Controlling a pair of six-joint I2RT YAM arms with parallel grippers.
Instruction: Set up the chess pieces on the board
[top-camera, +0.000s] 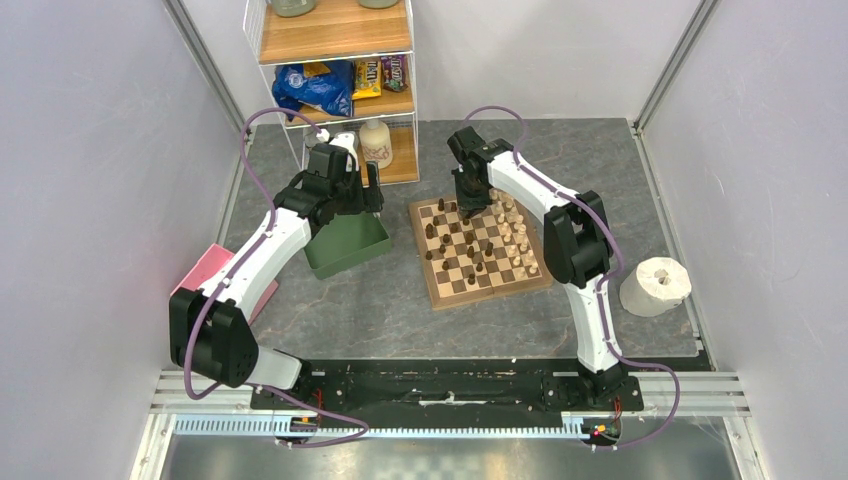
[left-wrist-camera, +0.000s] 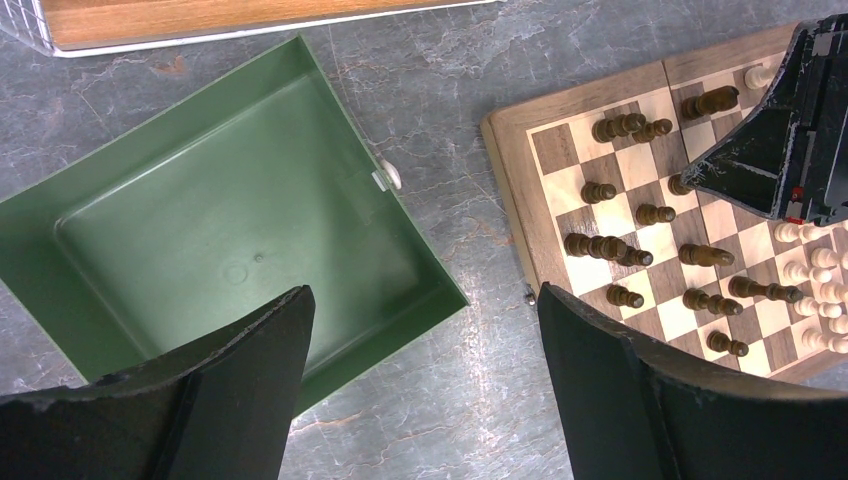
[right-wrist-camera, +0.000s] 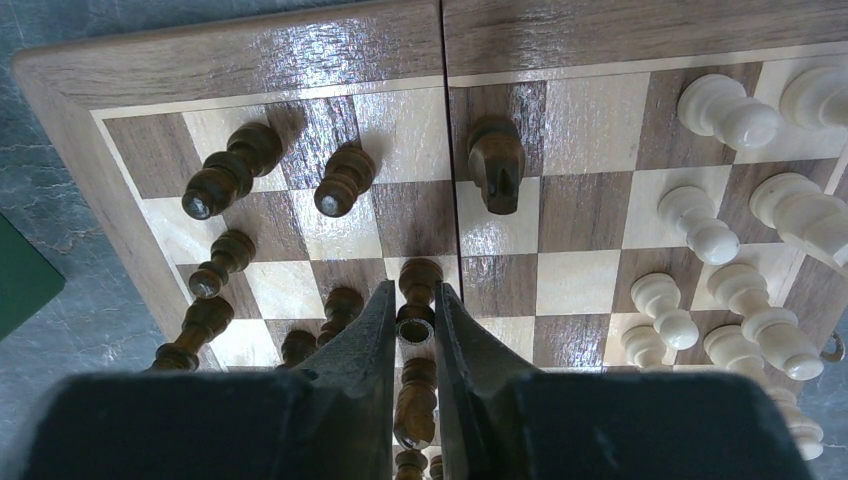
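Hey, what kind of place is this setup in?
Probably a robotics lab test cell, not a home: plain pale partition walls box in the grey marbled table, the white-and-black left arm and right arm are bolted to a black base rail, and a white wire-framed shelf holds snack packets.

Left hand (left-wrist-camera: 422, 296) fingers wide apart, right hand (right-wrist-camera: 415, 296) pointing down, fingers nearly together.

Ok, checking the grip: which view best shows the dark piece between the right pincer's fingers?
The right wrist view: the dark piece sits close up between the fingers of the right pincer. In the top view the pincer covers it; in the left wrist view the pincer's body mostly blocks it.
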